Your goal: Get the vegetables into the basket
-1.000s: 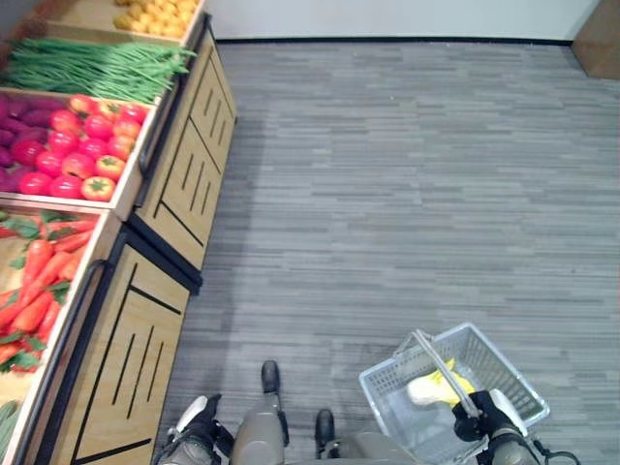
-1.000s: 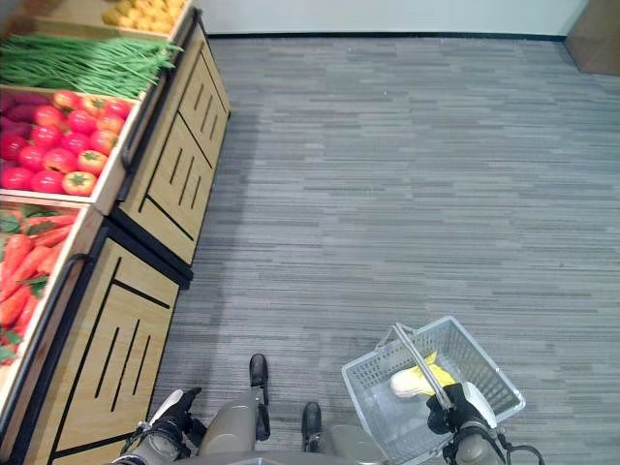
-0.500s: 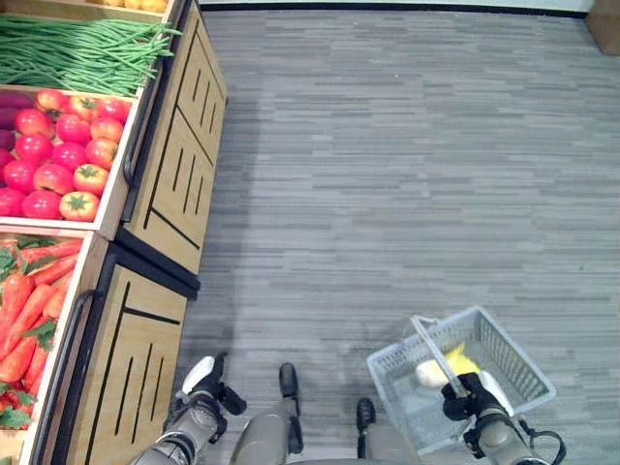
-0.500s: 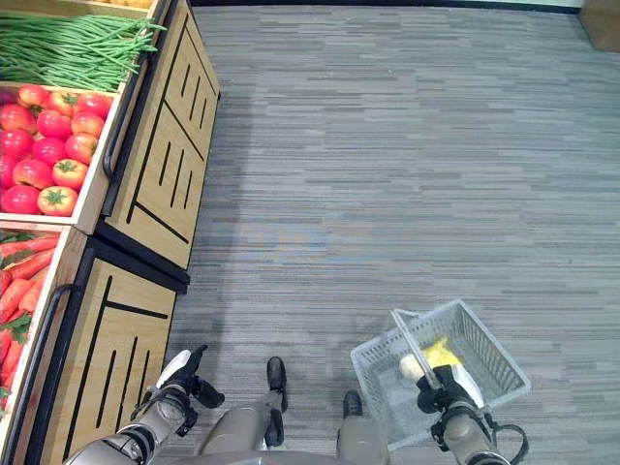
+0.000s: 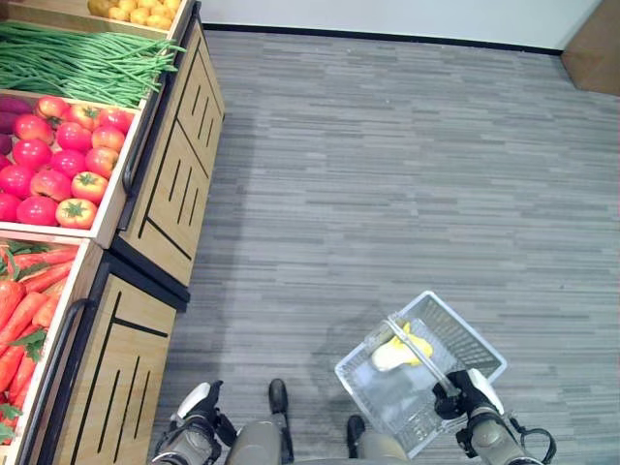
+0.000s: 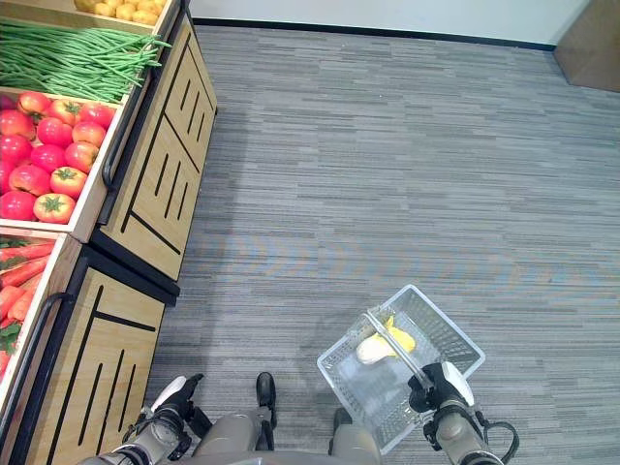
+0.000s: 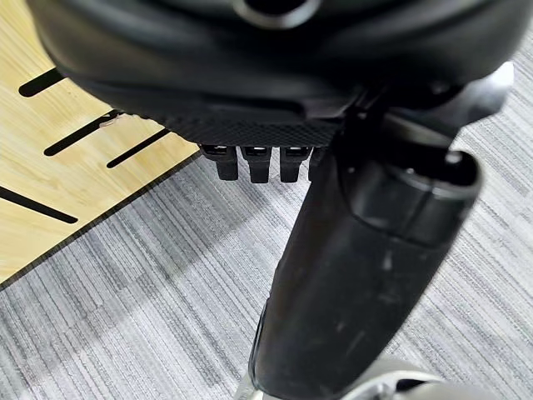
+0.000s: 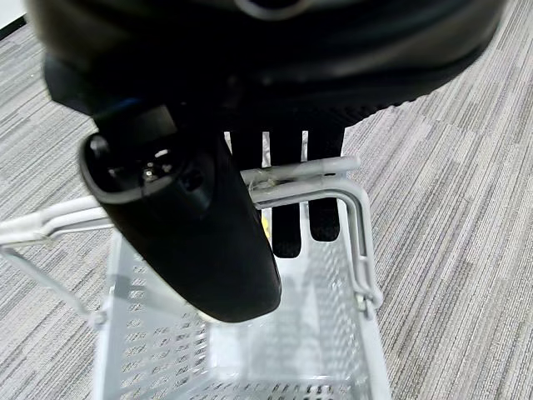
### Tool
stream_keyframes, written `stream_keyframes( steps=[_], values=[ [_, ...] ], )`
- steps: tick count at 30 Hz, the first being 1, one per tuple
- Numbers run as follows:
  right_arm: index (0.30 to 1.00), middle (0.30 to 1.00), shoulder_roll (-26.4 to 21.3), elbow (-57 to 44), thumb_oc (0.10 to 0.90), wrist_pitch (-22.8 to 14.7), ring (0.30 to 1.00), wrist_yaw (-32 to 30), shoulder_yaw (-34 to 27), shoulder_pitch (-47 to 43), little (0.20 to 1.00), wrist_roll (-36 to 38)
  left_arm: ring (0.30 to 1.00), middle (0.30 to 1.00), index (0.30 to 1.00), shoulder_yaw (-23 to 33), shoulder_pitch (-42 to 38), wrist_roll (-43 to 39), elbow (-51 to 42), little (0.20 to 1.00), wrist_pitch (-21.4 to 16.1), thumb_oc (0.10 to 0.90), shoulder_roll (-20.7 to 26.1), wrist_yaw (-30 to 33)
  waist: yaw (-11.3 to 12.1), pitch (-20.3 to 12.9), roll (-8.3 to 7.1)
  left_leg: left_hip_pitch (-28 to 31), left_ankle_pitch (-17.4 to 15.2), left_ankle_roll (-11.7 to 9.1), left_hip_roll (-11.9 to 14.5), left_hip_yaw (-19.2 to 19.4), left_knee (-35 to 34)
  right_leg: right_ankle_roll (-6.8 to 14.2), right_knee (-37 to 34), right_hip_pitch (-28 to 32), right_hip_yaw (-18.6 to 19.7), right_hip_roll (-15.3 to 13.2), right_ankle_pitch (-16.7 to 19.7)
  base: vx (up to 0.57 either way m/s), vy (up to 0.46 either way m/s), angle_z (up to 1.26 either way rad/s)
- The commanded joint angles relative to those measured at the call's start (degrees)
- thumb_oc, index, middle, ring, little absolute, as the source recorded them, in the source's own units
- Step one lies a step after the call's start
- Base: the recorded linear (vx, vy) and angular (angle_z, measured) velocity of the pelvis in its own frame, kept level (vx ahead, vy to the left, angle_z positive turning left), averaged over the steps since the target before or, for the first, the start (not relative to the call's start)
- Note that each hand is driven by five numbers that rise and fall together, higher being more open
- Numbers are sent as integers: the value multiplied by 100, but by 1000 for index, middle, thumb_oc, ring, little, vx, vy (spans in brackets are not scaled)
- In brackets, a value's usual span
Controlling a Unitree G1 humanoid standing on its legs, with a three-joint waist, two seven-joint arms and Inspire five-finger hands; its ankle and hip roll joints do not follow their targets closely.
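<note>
A grey plastic basket [image 5: 471,341] hangs over the grey floor at the lower right. My right hand [image 5: 463,397] is shut on its handle [image 8: 310,170], fingers [image 8: 287,218] hooked round the bars. A yellow vegetable [image 5: 392,351] with a pale end lies inside the basket. On the wooden stand at the left sit green beans [image 5: 77,63], red tomatoes [image 5: 58,174] and carrots [image 5: 24,310]. My left hand [image 5: 194,426] hangs low beside the stand's front [image 7: 75,158], open and holding nothing.
The wooden stand [image 5: 174,184] with slotted panels and dark rails runs along the left side. Yellow produce [image 5: 131,10] fills its far bin, purple vegetables [image 5: 15,102] sit beside the tomatoes. A brown box [image 5: 593,53] stands at the far right corner. Grey floor [image 5: 387,174] spreads ahead.
The whole view has shifted. The basket has swung left and turned while hanging from my right hand. My left hand has stayed at the same height beside the stand.
</note>
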Motion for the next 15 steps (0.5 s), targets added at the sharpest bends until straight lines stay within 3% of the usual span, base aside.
stream_keyframes(
  steps=[1, 13, 15],
  values=[
    [300, 300, -468, -510, 400, -195, 300, -233, -160, 129, 300, 59, 1000, 1000, 1000, 174, -62, -1, -39, 1000, -75, 900, 87, 66, 5, 153, -10, -321, -485, -175, 64, 63, 1003, 380, -136, 353, 189, -388, 1592, 0, 0, 0],
    [300, 300, -508, -536, 400, -241, 300, -248, -105, 90, 300, 84, 1000, 1000, 1000, 165, -87, -41, -47, 1000, -83, 900, 128, 44, 6, 265, -82, -484, -947, -78, 124, 45, 1761, 327, 373, 166, 279, -390, 1649, 15, 2, -1],
    [300, 300, -491, -444, 400, -235, 300, -239, -92, 71, 300, 81, 1000, 1000, 1000, 146, -61, -27, -38, 1000, -85, 900, 131, 21, 35, 252, -108, -456, -975, -43, 114, 48, 1766, 353, 435, 192, 297, -406, 1855, 40, 11, -5]
  ],
)
